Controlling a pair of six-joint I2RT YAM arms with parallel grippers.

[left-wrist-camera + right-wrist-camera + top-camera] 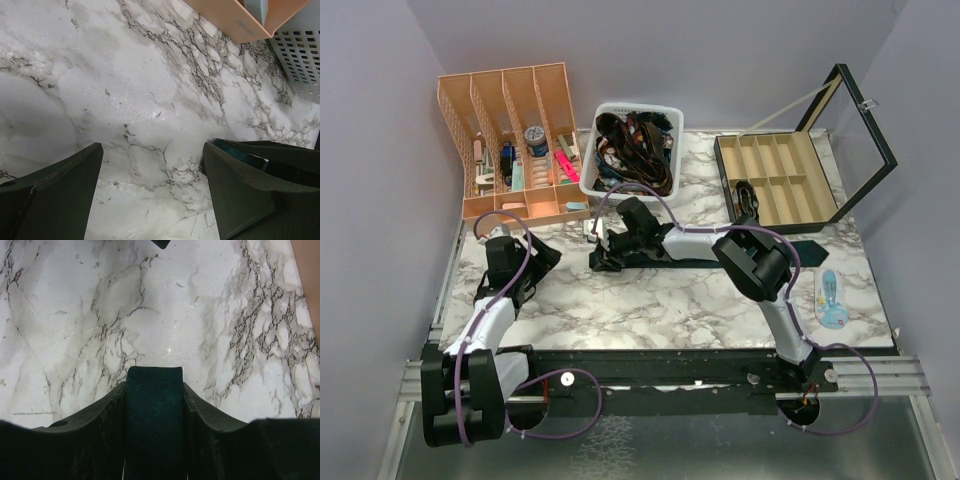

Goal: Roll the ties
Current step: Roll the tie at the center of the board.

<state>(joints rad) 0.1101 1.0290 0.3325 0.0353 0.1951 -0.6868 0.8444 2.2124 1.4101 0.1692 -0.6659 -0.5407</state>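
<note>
Table: white marble top.
Tie: dark teal, flat across mid-table, one end between the right fingers.
Right gripper: closing on that end.
Left gripper: fingers spread wide, holding nothing, just beside the tie.

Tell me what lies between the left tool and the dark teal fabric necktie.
Only bare white marbled tabletop. The top view shows nothing resting on the stretch from the left tool to the dark teal fabric necktie.
</note>
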